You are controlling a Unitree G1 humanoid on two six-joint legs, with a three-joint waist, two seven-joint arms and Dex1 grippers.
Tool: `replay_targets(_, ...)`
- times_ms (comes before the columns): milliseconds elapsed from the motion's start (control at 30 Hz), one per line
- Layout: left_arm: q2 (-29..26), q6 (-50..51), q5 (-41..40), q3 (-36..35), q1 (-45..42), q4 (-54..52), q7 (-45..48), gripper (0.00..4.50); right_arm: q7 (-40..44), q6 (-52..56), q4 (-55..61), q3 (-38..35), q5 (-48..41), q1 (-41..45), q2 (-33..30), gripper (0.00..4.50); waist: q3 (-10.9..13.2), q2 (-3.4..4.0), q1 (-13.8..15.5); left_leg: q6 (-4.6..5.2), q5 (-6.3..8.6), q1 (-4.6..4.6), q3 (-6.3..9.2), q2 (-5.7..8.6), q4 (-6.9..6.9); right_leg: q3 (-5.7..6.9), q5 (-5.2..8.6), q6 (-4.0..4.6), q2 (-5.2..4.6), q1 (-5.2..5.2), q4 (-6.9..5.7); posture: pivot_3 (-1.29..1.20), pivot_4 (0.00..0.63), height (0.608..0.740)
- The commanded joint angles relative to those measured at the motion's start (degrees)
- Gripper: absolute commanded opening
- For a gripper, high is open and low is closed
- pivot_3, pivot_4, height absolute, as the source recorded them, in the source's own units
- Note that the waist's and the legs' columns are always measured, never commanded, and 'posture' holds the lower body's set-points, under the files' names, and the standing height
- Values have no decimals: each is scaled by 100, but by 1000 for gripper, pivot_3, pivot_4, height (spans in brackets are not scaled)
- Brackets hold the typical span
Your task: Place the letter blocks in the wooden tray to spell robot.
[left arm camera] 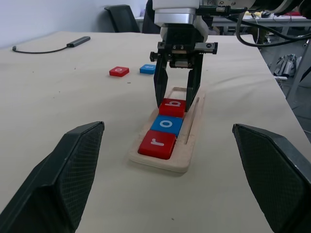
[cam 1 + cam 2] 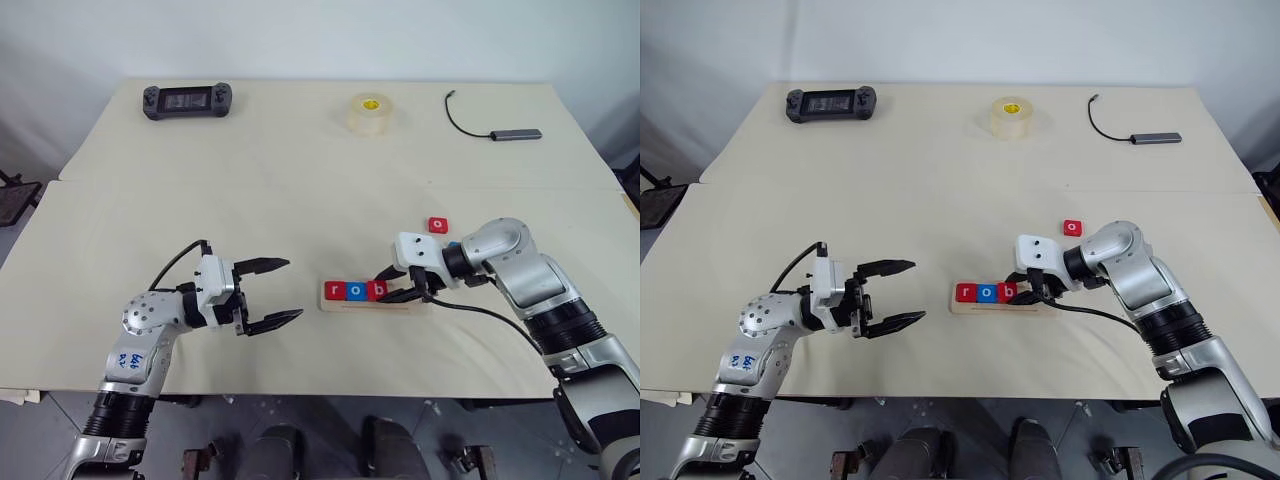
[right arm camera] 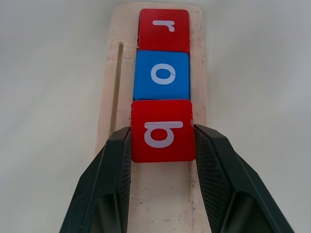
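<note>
Long, narrow pale wooden tray (image 2: 372, 295) with rounded corners lies on the cream tabletop (image 2: 300, 180), near the front edge and right of centre. Three small flat square letter blocks sit in it, edge to edge: red "r" block (image 2: 334, 290) at the tray's left end, blue "o" block (image 2: 356, 290) next, red "b" block (image 2: 376, 290) third. The rest of the tray, toward its right end, is bare wood, partly covered by the right gripper.

Right gripper (image 3: 163, 141) is angled downward over the tray from the right. Its two black fingers (image 3: 109, 165) flank the red "b" block, one against each side edge, closed to about the block's width; the block lies flat in the tray in line with the other two.

Two more blocks lie loose on the table beyond the tray: a red "o" block (image 2: 438, 225), and a blue block (image 1: 147, 69) just beside it, whose letter cannot be read. Both are well apart from either gripper.

Left gripper (image 2: 272, 293) hangs level above the table to the left of the tray, pointing toward it, its fingers spread wide with nothing between them; a clear gap separates it from the tray's left end.

At the far edge of the table: a black handheld game controller (image 2: 187, 100) on the left, a round roll of clear tape (image 2: 370, 113) in the middle, a grey cable adapter (image 2: 515, 133) on the right.
</note>
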State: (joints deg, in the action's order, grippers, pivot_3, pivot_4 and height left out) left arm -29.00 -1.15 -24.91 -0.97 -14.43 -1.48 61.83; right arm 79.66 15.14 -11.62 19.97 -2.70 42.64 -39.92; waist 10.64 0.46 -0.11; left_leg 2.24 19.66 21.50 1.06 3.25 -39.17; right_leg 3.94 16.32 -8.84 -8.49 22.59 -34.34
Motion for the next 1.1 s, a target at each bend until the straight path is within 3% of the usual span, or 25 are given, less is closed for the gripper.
replay_targets(33, -28, 8, -21, -35, 60, -203, -43, 4500, 81, 126, 160, -92, -78, 24, -58, 2506, 0, 0, 1, 0, 0, 0, 0, 0, 0, 0, 0, 0, 0, 0, 0, 0, 150, 740)
replay_targets(233, -2, 1, -10, -20, 41, -193, -74, 4500, 51, 367, 375, -263, -211, -5, -111, 4460, 0, 0, 2, 0, 0, 0, 0, 0, 0, 0, 0, 0, 0, 0, 0, 0, 150, 740)
replay_targets(467, 19, -57, 22, -29, 36, -133, -90, 4500, -202, 405, 780, -1273, -798, -602, -568, 4460, 0, 0, 33, 0, 0, 0, 2, 1, 0, 1, 0, 0, -1, -3, 2, 0, 150, 740)
replay_targets(667, 18, -122, 61, -56, 73, -32, -115, 4500, -1090, 342, 1396, -3013, -1361, -2261, -718, 4460, 0, 0, 91, 0, 0, 0, -1, 1, 2, 2, 0, 0, -1, -3, 4, 0, 150, 740)
replay_targets(833, 31, -134, 100, -88, -17, 167, -164, 4500, -2024, -560, 1885, -4768, -1664, -4132, -102, 4460, 0, 0, 182, 0, 0, -4, -3, 1, 3, 2, 0, 0, 0, -10, 3, 0, 150, 740)
replay_targets(1000, -49, 47, 28, -92, -181, 360, -77, 4500, -2509, -1660, 2251, -5234, -1384, -5717, 547, 4460, -1, 1, 155, 0, 0, -21, -14, -1, 5, -13, -1, -1, 4, -15, -6, 0, 150, 740)
replay_targets(1100, -38, 16, 41, -115, -278, 462, -72, 4500, -2970, -1827, 2372, -5334, -1500, -6030, 940, 4460, -2, 3, 115, -2, 0, -29, -20, -6, 11, -20, 0, -1, 11, -16, -7, 0, 150, 740)
